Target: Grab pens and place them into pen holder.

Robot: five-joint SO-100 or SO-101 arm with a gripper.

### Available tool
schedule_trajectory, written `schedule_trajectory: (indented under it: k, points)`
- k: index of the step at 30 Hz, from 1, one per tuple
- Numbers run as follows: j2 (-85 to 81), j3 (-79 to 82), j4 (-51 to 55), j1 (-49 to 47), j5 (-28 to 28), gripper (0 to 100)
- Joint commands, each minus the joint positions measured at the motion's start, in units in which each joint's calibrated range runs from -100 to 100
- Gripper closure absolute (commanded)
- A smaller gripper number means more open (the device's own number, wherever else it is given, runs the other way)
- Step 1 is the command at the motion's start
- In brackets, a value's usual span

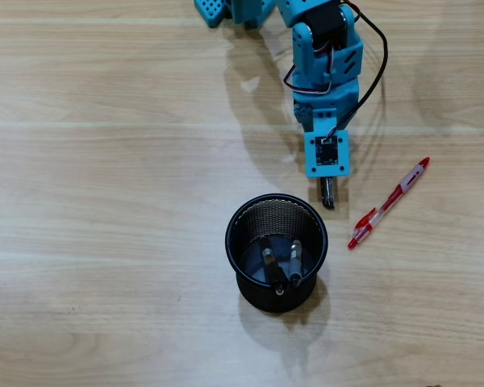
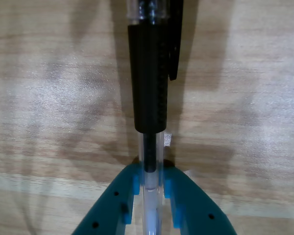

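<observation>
Pincer (image 2: 151, 188) clamps black pen (image 2: 149, 83); pen holder (image 1: 250, 211) contains two black pens (image 1: 281, 264).

Overhead view: fixed camera looking straight down from well above the tabletop (image 1: 105, 161), arm base at the top edge. Wrist view: camera riding on the arm, facing down, very near the pincer (image 2: 151, 188). Both share the pincer (image 1: 327, 197) and the wood beneath it.
</observation>
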Motion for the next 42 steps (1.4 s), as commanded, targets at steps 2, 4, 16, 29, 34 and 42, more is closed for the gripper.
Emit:
schedule_trajectory:
  k: [2, 4, 16, 29, 34, 42]
  points:
    - [-1.58, -0.66, 0.35, 0.04, 0.2, 98]
    - [-2.77, -1.65, 0.44, 0.13, 0.2, 98]
    - [-18.65, -10.07, 0.9, 4.88, 5.54, 98]
    - [-25.78, -25.91, -11.86, 14.94, 14.7, 98]
    - [-23.06, -24.37, -24.79, 17.14, 15.17, 98]
    - [-12.87, -21.65, -46.75, 18.6, 15.06, 98]
